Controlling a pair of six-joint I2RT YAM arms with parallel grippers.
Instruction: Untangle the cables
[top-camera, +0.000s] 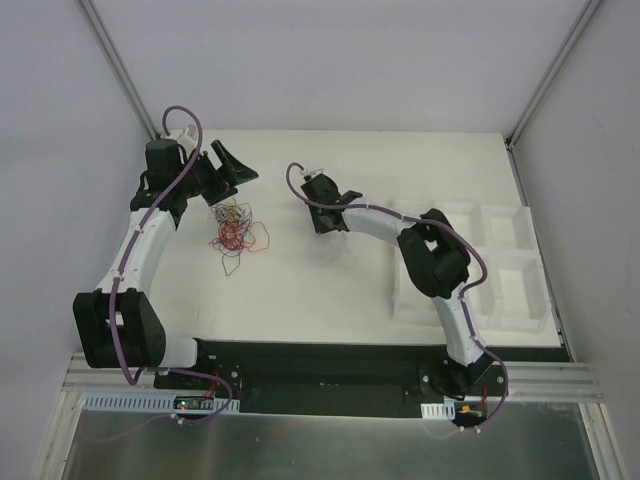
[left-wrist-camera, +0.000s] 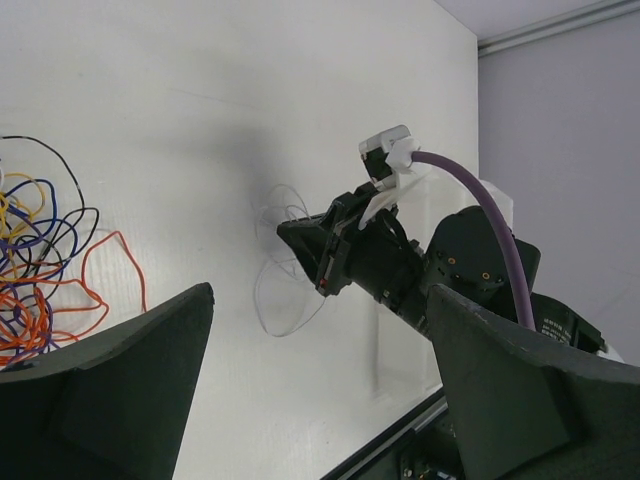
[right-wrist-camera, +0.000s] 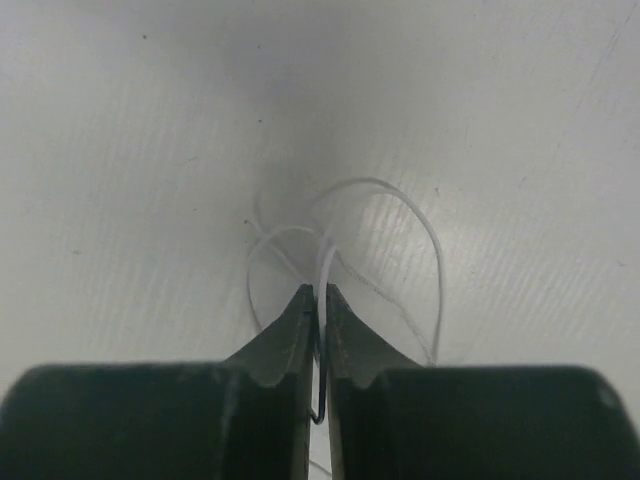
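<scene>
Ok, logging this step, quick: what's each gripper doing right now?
Left gripper: open, holding nothing.
Right gripper: closed on a pale cable.

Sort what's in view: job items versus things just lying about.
For the job: tangle of coloured wires; white wire, pinched in the right tool.
Lying about: white compartment tray, far right.

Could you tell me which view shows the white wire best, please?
Right wrist view: the white wire loops close and sharp, pinched in the right end effector. Left wrist shows faint loops; top view barely shows it.
</scene>
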